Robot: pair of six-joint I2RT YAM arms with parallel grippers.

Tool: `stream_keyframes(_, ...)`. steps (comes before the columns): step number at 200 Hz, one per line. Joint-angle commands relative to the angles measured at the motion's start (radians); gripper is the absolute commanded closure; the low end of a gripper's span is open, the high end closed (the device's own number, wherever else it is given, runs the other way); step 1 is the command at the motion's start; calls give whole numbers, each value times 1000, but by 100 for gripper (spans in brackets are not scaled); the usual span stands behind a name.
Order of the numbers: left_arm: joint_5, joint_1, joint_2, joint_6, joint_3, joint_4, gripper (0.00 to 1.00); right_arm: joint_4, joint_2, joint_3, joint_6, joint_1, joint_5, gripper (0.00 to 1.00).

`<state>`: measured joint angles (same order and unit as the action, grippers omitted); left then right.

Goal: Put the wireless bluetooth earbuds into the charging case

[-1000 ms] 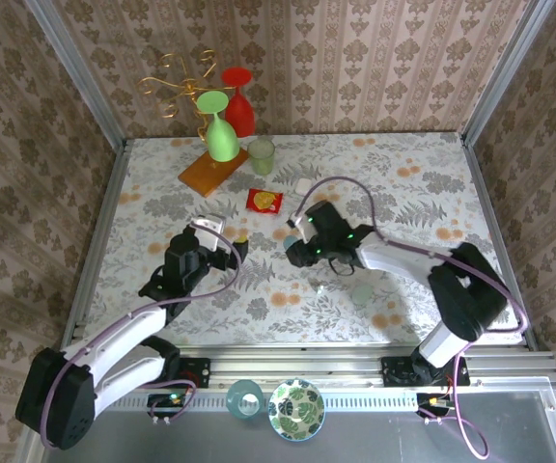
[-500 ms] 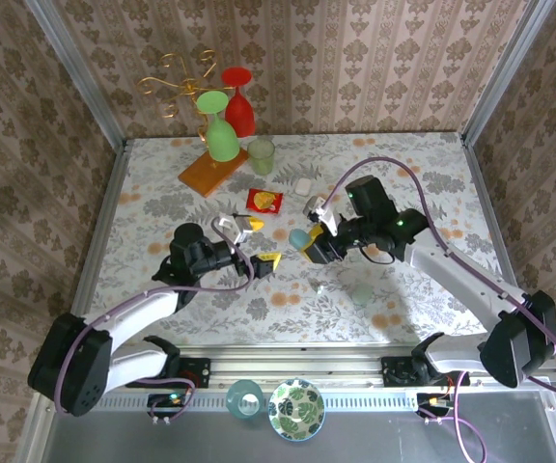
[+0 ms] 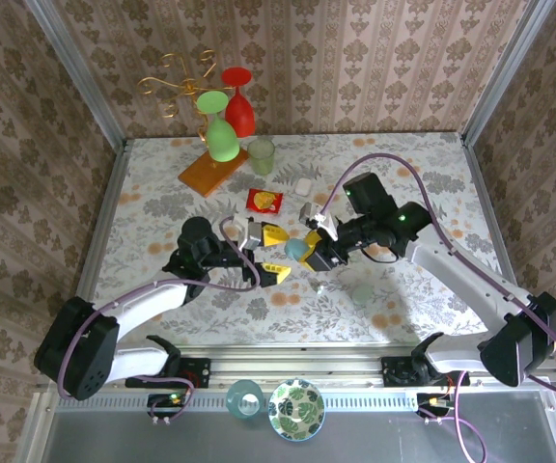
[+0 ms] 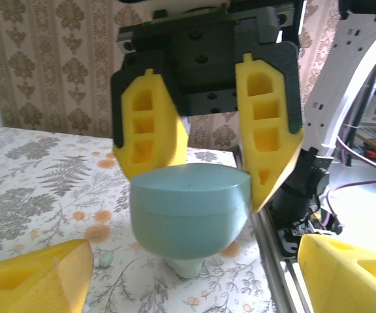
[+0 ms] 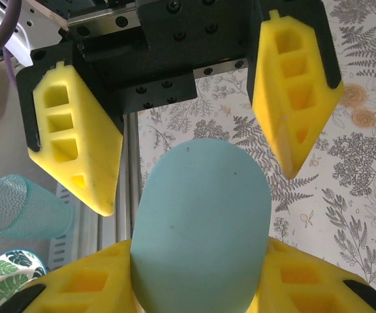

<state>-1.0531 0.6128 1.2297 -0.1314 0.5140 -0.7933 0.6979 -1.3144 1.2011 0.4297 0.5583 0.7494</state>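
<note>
The charging case (image 3: 297, 248) is a light blue oval pebble, closed, held off the table. My right gripper (image 3: 307, 254) is shut on it; its yellow fingers (image 5: 77, 287) press both sides of the charging case (image 5: 201, 222). My left gripper (image 3: 277, 254) stands open facing it, one finger on each side of the case and not touching. In the left wrist view the charging case (image 4: 191, 208) hangs between the right gripper's fingers (image 4: 266, 130), and one tiny pale earbud (image 4: 105, 259) lies on the table below left.
A pale green cup-like piece (image 3: 360, 292) sits on the floral table right of the grippers. A red packet (image 3: 264, 200), a white block (image 3: 302, 185), a green tumbler (image 3: 262, 154) and a glass rack (image 3: 210, 125) stand further back. A teal cup (image 5: 18, 208) and a leaf bowl (image 3: 296, 408) sit by the near rail.
My left gripper has moved right up to the case, and its fingers have narrowed a little around it. The right gripper brought the case up off the table and toward the left gripper.
</note>
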Motion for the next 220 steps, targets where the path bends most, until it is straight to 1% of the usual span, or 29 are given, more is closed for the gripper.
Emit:
stream_keyframes(1, -68, 8, 1, -19, 36, -5, 21, 59, -19, 44, 54, 13, 45, 81)
stream_keyframes(20, -74, 13, 5, -36, 44, -5, 25, 72, -27, 58, 68, 18, 45, 81)
stream_keyframes(75, -95, 20, 34, -89, 57, -26, 41, 84, -41, 77, 86, 22, 45, 82)
stream_keyframes(128, -108, 22, 55, -119, 60, -70, 43, 61, -31, 64, 87, 22, 64, 82)
stream_keyframes(220, -125, 26, 63, -135, 61, -98, 59, 55, -32, 57, 87, 22, 68, 82)
